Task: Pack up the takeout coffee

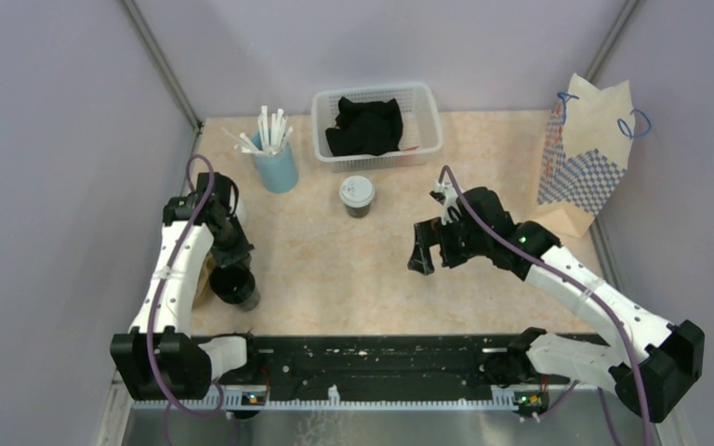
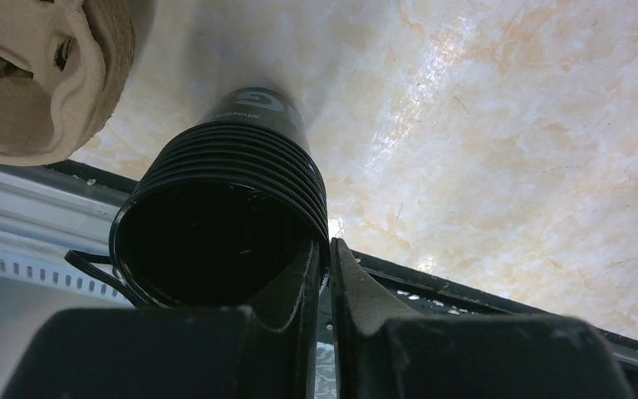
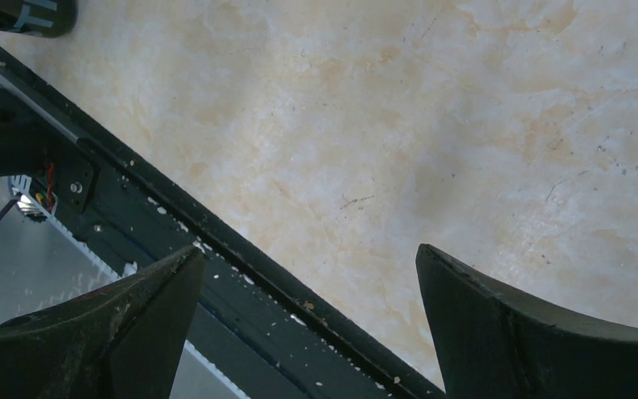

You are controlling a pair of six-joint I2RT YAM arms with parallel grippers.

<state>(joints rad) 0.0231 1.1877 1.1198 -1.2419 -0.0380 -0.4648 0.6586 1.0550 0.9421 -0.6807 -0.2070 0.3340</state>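
Takeout coffee cup mid-table, left tool pinching black cup rim, right tool wide open

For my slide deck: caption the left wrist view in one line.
Left gripper pinching the rim of a black ribbed cup, brown pulp carrier at upper left, marbled table behind.

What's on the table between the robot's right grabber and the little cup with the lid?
Nothing: the top view shows only bare table between the right gripper and the little lidded cup.
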